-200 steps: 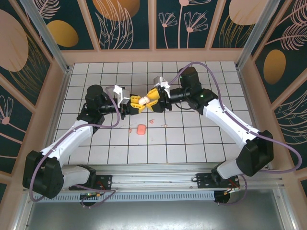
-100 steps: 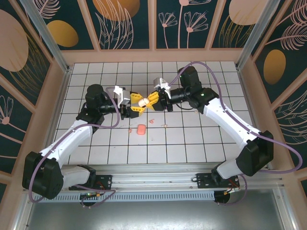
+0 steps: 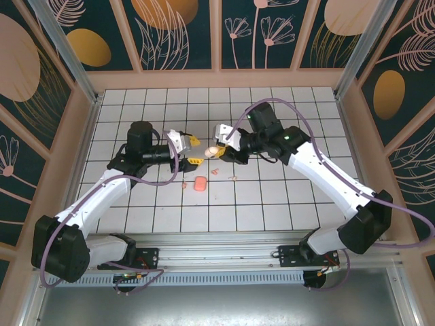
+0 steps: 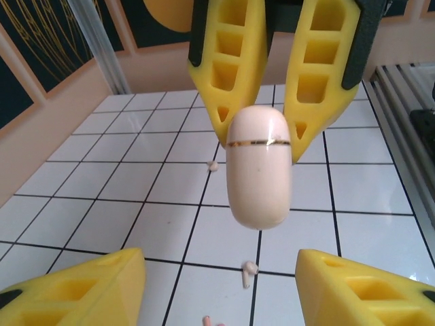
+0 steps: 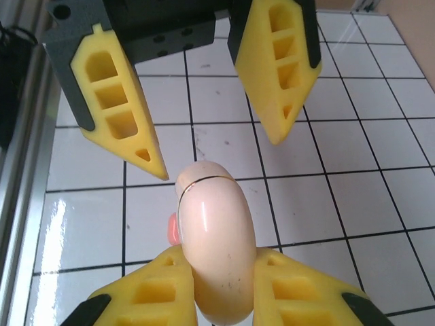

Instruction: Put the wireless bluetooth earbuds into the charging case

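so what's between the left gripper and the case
Nothing but open air, in the left wrist view: left gripper open, case gripped by the right gripper.

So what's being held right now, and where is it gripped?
The pale pink charging case, pinched across its sides at one end by the right gripper. The left gripper is open and holds nothing.

White tiled floor (image 3: 265,204); dark floral wall panels (image 3: 272,34).

Top camera looks down on the table (image 3: 272,204); wrist cameras face the capsule (image 4: 259,166) closely from opposite sides.
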### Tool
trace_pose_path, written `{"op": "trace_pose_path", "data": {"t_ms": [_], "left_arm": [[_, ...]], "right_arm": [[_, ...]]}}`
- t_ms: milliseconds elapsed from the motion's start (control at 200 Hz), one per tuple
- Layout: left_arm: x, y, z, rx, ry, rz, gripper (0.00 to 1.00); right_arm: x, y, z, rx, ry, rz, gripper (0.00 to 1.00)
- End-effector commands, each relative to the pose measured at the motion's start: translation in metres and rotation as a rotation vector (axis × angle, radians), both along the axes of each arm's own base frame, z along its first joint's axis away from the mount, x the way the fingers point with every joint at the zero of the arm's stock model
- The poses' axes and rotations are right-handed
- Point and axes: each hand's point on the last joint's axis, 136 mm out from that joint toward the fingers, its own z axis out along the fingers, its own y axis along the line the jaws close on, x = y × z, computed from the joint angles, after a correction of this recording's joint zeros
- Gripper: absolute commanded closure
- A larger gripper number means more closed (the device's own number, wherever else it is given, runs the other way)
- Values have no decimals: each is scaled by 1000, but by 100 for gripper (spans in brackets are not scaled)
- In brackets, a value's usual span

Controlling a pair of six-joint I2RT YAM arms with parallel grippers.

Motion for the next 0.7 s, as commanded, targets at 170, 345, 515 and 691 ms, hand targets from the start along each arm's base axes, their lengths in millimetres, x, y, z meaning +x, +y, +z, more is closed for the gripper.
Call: {"op": "trace_pose_path", "data": {"t_ms": [170, 345, 515, 691], "left_arm": [[-10, -2, -14, 26, 9, -65, 40], [-12, -3, -17, 24, 23, -77, 50], [-11, -2, -20, 29, 22, -71, 51], [-12, -3, -18, 23, 24, -79, 60]], "right_arm": [[2, 21, -5, -90, -72, 53, 81], [0, 32, -1, -74, -81, 83, 81], [-1, 38, 3, -70, -93, 100, 81], [-2, 39, 2, -85, -110, 99, 81]]}}
